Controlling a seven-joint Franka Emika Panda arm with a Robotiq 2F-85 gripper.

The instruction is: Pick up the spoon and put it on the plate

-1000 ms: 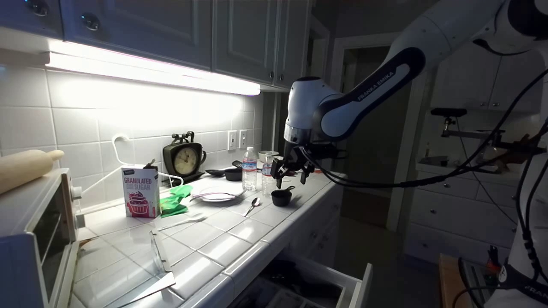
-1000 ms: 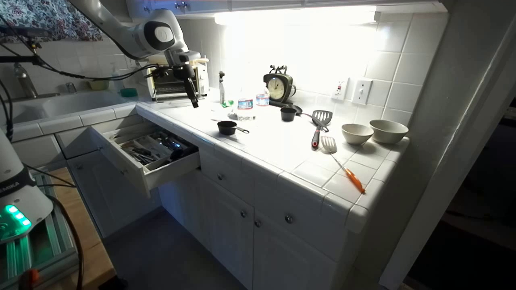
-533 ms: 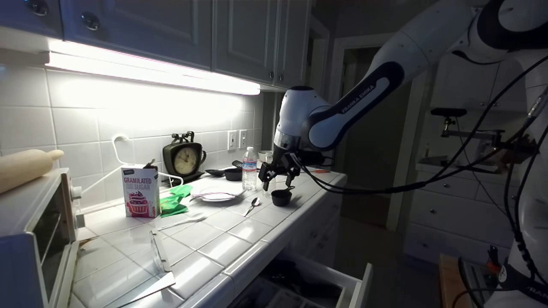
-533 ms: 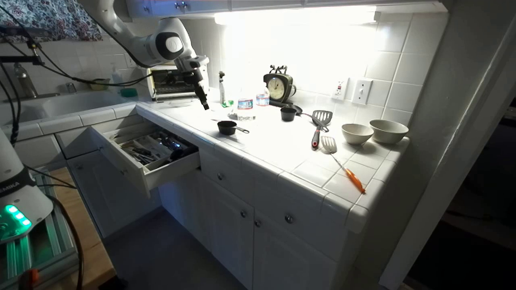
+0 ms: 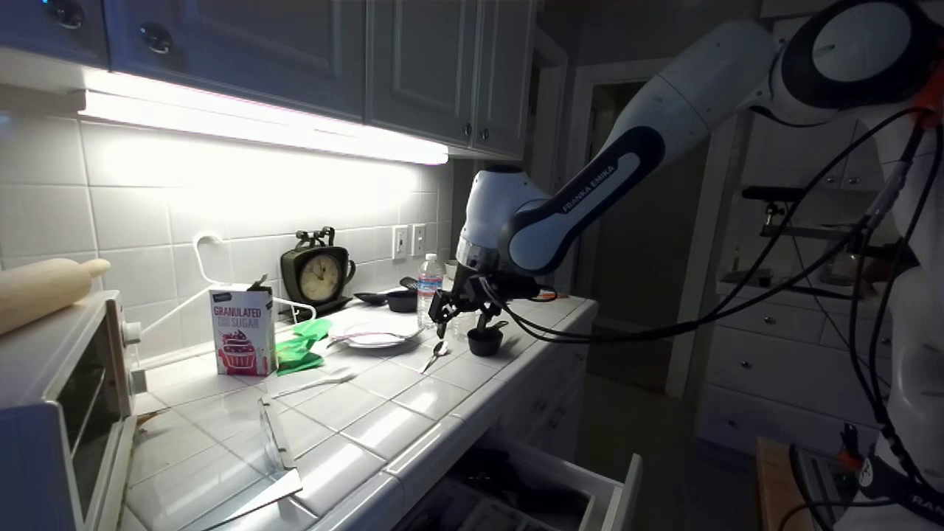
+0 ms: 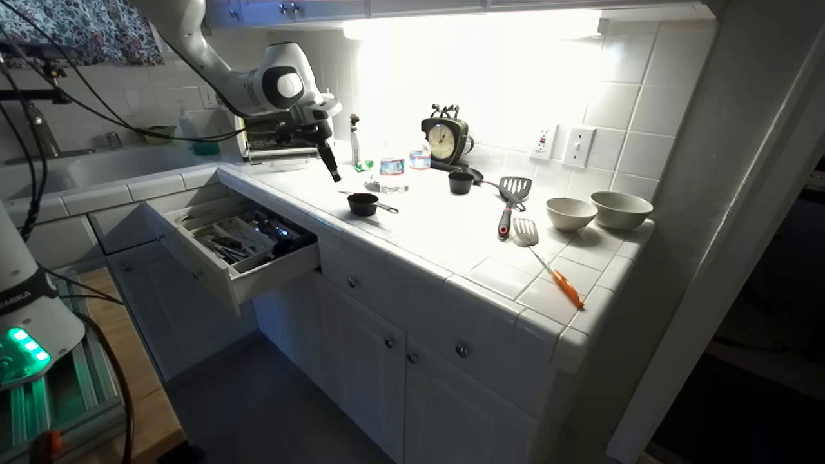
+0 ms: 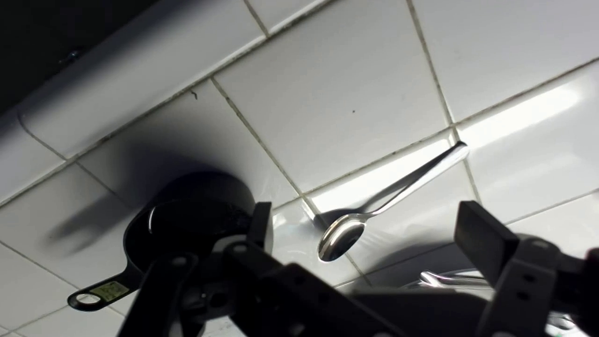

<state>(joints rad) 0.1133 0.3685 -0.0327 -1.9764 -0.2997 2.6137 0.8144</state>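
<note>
A silver metal spoon (image 5: 435, 355) lies on the white tiled counter; in the wrist view its bowl (image 7: 343, 238) is between my fingers and its handle points up and right. My gripper (image 5: 462, 328) is open and empty, above the counter over the spoon and a black cup. It also shows in an exterior view (image 6: 336, 177) and in the wrist view (image 7: 369, 228). A white plate (image 5: 372, 342) stands behind the spoon with a long thin utensil (image 5: 361, 336) across it. In the wrist view only part of the plate (image 7: 472, 287) shows, partly behind my finger.
A black measuring cup (image 5: 484, 341) stands right beside the spoon, close to a finger in the wrist view (image 7: 187, 224). Water bottles (image 5: 430, 291) stand near the plate. A white utensil (image 5: 324, 380) and sugar box (image 5: 242, 332) are on the counter. A drawer (image 6: 274, 283) hangs open below.
My gripper has moved down and along the counter, towards the spoon. It stays open. The spoon, the plate and the cup have not moved.
</note>
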